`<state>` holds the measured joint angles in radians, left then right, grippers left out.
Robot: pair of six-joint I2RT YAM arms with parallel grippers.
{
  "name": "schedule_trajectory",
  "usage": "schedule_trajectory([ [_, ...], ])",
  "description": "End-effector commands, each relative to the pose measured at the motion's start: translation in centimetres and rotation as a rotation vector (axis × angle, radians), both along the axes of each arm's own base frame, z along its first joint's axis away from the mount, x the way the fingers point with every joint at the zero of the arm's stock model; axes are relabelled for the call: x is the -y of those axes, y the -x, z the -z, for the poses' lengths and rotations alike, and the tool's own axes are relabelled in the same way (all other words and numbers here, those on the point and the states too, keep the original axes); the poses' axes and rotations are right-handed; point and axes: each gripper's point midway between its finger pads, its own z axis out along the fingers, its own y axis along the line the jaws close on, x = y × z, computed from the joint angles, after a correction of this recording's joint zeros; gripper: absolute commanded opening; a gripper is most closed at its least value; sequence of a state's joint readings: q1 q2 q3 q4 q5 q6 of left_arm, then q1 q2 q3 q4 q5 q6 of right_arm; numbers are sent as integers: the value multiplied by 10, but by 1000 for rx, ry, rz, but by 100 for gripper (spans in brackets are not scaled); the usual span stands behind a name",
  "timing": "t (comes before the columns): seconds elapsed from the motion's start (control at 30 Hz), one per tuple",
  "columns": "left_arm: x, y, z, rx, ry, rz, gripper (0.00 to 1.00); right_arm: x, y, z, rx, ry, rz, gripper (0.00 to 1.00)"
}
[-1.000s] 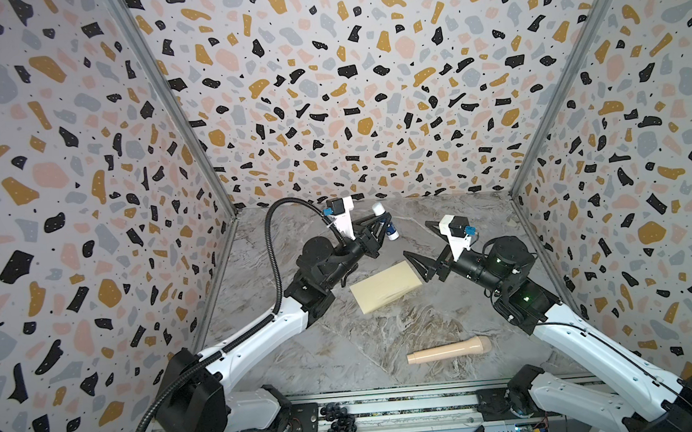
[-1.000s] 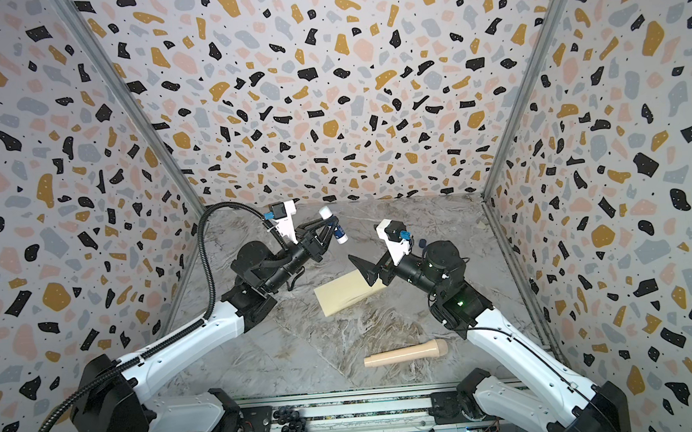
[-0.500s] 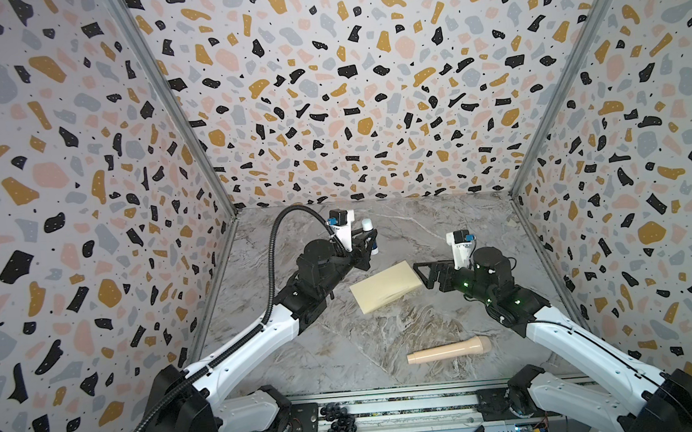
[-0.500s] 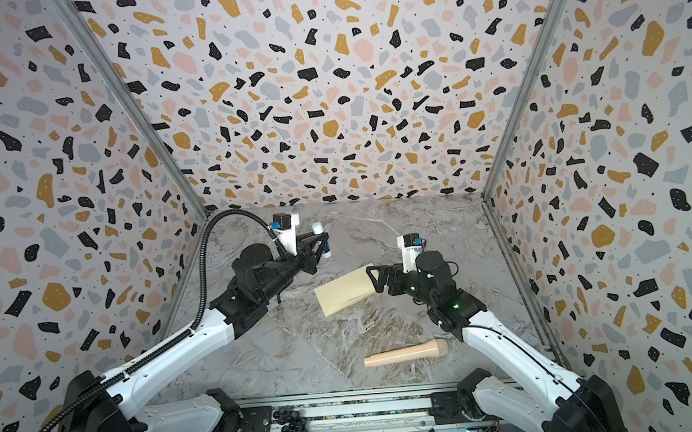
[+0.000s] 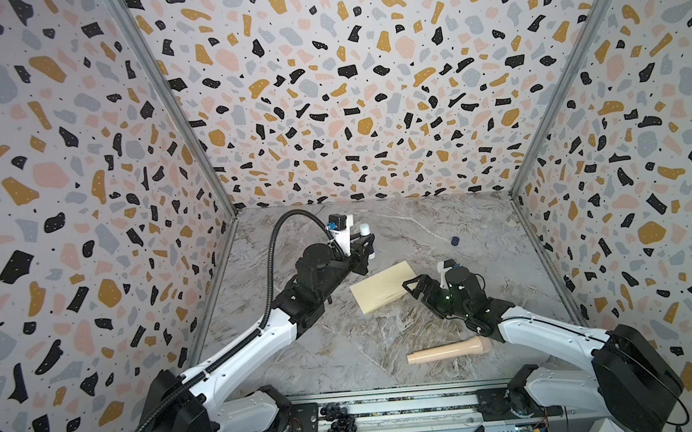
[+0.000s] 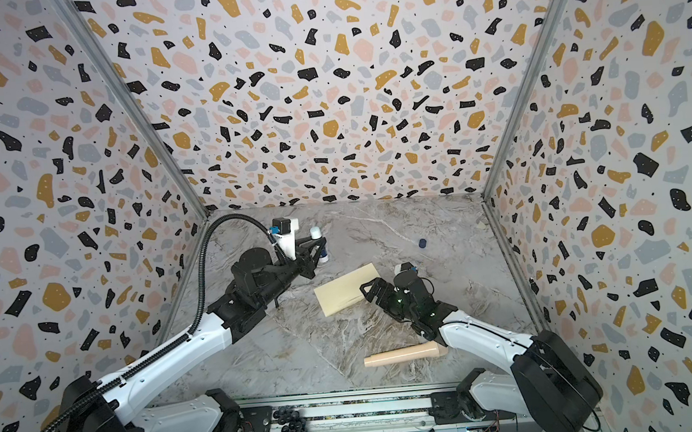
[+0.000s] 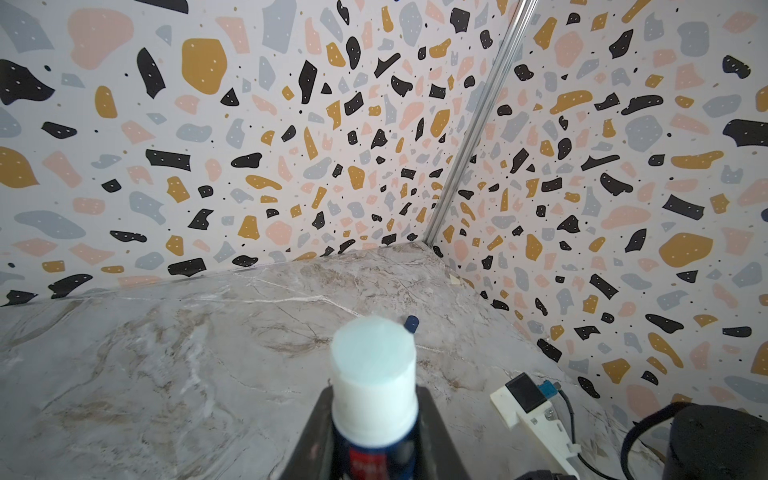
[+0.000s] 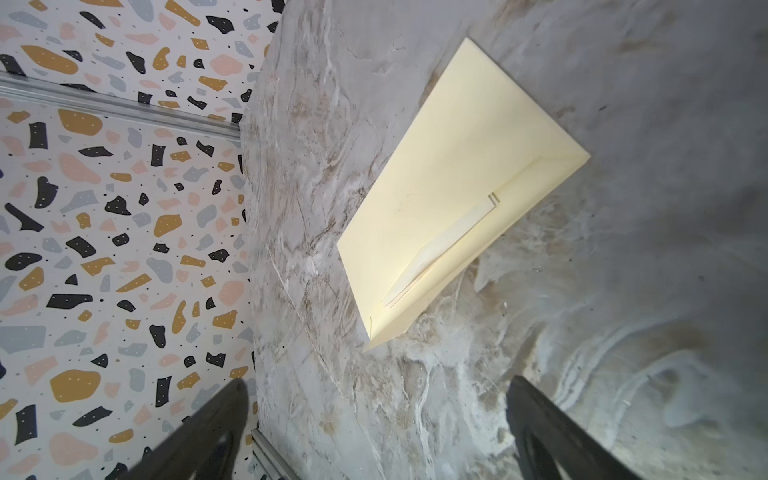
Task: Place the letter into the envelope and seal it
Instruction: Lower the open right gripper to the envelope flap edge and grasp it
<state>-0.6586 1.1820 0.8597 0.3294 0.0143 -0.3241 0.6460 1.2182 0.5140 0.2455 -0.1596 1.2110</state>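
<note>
Paper envelope [image 8: 457, 199], pale cream-yellow and long, lies flat mid-tabletop [image 5: 420, 228] on grey marbled stone, its contents hidden. Right gripper [image 5: 408, 289] gapes wide, empty, at its edge. Left gripper [image 5: 366, 245] clamps a white-tipped, dark-blue glue stick [image 7: 374, 374], whose lower body is cut off.

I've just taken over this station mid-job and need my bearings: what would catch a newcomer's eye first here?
The pale yellow envelope lies in the middle of the marble table, with the right gripper at its right end, jaws wide open. Behind and to its left, the left gripper holds an uncapped glue stick, white tip up; a tan wooden roller lies near the front edge.
</note>
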Motion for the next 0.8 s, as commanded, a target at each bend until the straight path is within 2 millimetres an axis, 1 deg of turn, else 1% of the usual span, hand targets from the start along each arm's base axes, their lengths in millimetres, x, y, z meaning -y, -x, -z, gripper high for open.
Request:
schedule_trajectory([
  [0.0, -7, 0, -12, 52, 8, -19, 0, -9, -10, -5, -40, -70, 54, 96],
  [0.13, -4, -1, -12, 48, 5, -15, 0, -13, -14, 6, -86, -60, 68, 91],
  [0.23, -3, -2, -11, 42, 4, -13, 0, -15, -21, 11, -97, -57, 87, 86],
  [0.4, -2, -4, -9, 33, -7, -12, 0, -21, -30, 22, -113, -42, 85, 71],
  [0.63, -7, -3, -7, 32, -18, -32, 0, -26, -39, 40, -137, -12, 53, 51],
  [0.77, -8, -3, -5, 27, -25, -35, 0, -29, -40, 47, -143, 1, 26, 42],
])
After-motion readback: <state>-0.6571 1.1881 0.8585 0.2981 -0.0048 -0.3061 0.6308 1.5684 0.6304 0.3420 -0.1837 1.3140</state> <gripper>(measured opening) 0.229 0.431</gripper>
